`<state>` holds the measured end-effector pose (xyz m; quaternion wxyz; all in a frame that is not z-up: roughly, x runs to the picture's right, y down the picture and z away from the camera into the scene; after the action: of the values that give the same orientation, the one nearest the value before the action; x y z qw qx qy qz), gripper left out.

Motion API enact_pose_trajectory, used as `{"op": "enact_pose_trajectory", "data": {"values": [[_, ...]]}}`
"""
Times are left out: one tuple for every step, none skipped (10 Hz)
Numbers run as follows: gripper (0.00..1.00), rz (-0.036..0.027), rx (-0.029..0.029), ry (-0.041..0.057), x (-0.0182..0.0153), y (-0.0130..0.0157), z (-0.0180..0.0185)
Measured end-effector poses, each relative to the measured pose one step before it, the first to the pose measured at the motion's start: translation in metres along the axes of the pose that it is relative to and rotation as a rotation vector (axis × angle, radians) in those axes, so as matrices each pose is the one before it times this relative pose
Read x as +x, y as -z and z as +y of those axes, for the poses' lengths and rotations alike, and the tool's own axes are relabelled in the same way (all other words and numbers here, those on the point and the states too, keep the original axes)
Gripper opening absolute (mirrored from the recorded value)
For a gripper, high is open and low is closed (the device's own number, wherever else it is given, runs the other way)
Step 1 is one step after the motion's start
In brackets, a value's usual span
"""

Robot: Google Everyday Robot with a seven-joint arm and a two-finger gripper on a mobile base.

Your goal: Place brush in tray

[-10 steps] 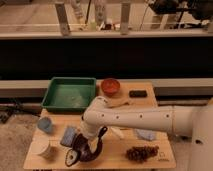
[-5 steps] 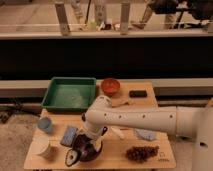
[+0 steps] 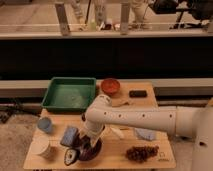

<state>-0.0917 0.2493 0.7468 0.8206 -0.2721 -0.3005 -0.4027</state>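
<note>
The black brush lies at the table's front left. Its teardrop head with a pale centre points to the front, and its handle runs up and right over the dark round bowl. My gripper hangs from the white arm straight down onto the bowl's back rim, at the brush handle. The arm's wrist hides where the gripper meets the handle. The green tray stands at the back left, apart from the gripper, with nothing in it that I can see.
A small orange-red bowl and a black block stand at the back. A blue cup, a white cup and a blue packet are at the left. A cream stick, a pale cloth and a dark cluster lie at the right.
The wrist has stayed roughly in place over the bowl's rim. The brush head stays in about the same spot.
</note>
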Motion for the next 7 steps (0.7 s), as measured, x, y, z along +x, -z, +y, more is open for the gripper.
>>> {"op": "enact_pose_trajectory", "data": {"values": [[0.57,-0.00018,-0.01477,0.00608,-0.00036,-0.00192,0.00017],[0.57,0.00067,-0.00885,0.00098,0.00015,-0.00107,0.00069],[0.57,0.00151,-0.01584,0.00007,0.00010,-0.00208,0.00065],[0.57,0.00101,-0.01796,0.00217,-0.00026,-0.00263,0.00017],[0.57,-0.00145,-0.01268,0.00253,-0.00040,-0.00235,-0.00035],[0.57,-0.00314,-0.00743,0.00380,-0.00040,-0.00186,-0.00014],[0.57,-0.00683,-0.00594,0.00773,-0.00030,-0.00224,-0.00005]]}}
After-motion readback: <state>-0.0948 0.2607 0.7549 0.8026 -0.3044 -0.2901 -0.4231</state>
